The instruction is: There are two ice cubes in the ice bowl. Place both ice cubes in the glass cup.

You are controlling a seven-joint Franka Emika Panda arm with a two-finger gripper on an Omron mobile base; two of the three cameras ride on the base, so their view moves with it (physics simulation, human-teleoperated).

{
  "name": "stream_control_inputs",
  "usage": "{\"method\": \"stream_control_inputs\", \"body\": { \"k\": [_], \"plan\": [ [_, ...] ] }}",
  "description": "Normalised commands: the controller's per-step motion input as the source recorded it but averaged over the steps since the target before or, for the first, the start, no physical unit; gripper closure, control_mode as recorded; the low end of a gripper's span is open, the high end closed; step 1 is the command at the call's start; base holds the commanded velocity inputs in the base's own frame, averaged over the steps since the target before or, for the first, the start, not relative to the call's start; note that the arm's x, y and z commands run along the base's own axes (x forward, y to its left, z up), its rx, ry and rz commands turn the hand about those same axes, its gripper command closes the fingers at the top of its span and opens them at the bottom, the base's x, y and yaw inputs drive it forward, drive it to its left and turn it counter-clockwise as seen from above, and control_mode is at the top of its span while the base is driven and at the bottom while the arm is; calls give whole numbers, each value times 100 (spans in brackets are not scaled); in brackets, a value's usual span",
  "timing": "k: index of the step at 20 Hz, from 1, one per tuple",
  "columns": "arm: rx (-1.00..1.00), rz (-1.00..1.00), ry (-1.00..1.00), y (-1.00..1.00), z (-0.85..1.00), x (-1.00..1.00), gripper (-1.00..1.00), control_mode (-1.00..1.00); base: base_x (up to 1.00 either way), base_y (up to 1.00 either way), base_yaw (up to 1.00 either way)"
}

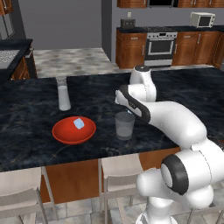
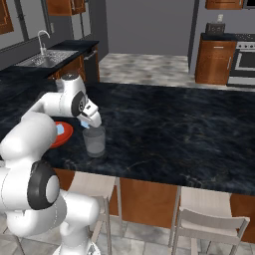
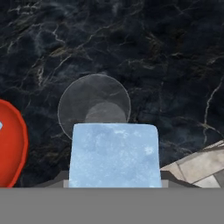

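Pincer [image 1: 128, 112] is clamped on one ice cube [image 3: 113, 155], jaws closed against its sides; the cube is held just above the rim of the glass cup [image 1: 125, 126]. In the hand view the cup's open mouth [image 3: 94, 105] lies directly beyond the held cube. The second ice cube [image 1: 78, 124] sits in the ice bowl [image 1: 65, 133], off to the pincer's side on the dark marble bench [image 1: 183, 92]. No readable writing or labels are seen.

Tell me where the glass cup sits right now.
The glass cup stands on the dark counter, just right of the red ice bowl, directly beneath the gripper.
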Motion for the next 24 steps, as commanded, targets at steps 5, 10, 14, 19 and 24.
{"method": "stream_control_inputs", "body": {
  "k": [5, 10, 14, 19, 24],
  "plan": [
    [0, 0, 0, 1, -6, 24, 100, -100, 0, 0, 0],
    [0, 0, 0, 1, -12, 17, 100, -100, 0, 0, 0],
    [0, 0, 0, 0, -26, 1, 100, -100, 0, 0, 0],
    [0, 0, 0, 0, -24, 0, 100, -100, 0, 0, 0],
    [0, 0, 0, 0, -4, 4, 100, -100, 0, 0, 0]
  ]
}}
